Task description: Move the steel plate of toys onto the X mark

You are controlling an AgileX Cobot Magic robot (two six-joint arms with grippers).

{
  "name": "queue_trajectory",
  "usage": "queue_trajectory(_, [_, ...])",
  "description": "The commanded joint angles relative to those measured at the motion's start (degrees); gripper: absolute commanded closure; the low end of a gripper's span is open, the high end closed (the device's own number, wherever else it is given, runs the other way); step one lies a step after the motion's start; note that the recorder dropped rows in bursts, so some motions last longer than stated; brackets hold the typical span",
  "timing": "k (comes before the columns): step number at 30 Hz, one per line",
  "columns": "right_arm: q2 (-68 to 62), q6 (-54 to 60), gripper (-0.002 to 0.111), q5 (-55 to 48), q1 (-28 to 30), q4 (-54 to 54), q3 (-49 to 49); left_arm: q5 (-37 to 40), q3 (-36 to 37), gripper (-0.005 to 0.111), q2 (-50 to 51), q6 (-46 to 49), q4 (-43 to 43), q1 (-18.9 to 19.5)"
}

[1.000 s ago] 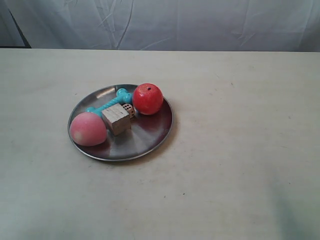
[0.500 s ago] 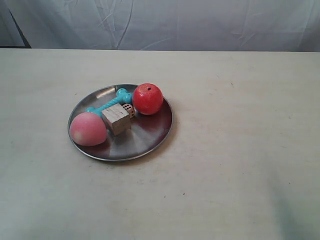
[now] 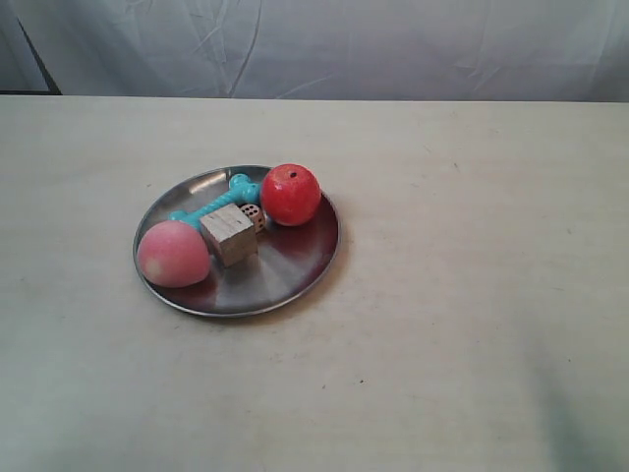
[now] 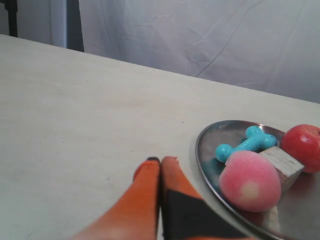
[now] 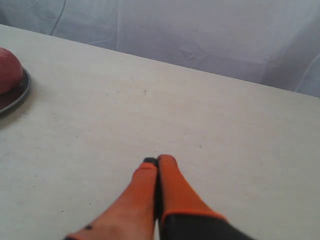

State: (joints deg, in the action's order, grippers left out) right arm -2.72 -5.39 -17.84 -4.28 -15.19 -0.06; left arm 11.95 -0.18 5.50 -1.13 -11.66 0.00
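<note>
Plate: a round shallow shiny steel plate (image 3: 295,283) was seen toward the exterior view's left edge of the surface, midway between the far and near edges.
Toys: a teal ribbed rubber bone (image 3: 211,206), a red ball (image 3: 291,194), a pink ball (image 3: 173,254), a pale wooden cube (image 3: 229,234) and a small tan die (image 3: 253,214) were crowded in it.
Handling: it was judged stiff, light and slippery. The balls would likely roll if it were tilted.
Hold: the raised rim was judged best.
Left gripper (image 4: 160,161): fingers pressed together, empty, just beside the rim.
Right gripper (image 5: 157,160): fingers together, empty, well apart from the plate.
Surface: a pale cream flat table top (image 3: 472,246).
X mark: not made out.
Room: a creased white cloth (image 3: 393,49) was hung behind the far edge.
</note>
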Motion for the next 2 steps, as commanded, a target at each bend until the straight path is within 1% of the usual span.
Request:
queue_trajectory(1, [-0.2, 0.3, 0.108, 0.2, 0.3, -0.5, 0.1, -0.4, 0.2, 0.106, -0.4, 0.0, 0.2, 0.0])
queue_trajectory(2, [-0.2, 0.3, 0.108, 0.2, 0.3, -0.5, 0.1, -0.4, 0.2, 0.106, -0.4, 0.0, 0.2, 0.0])
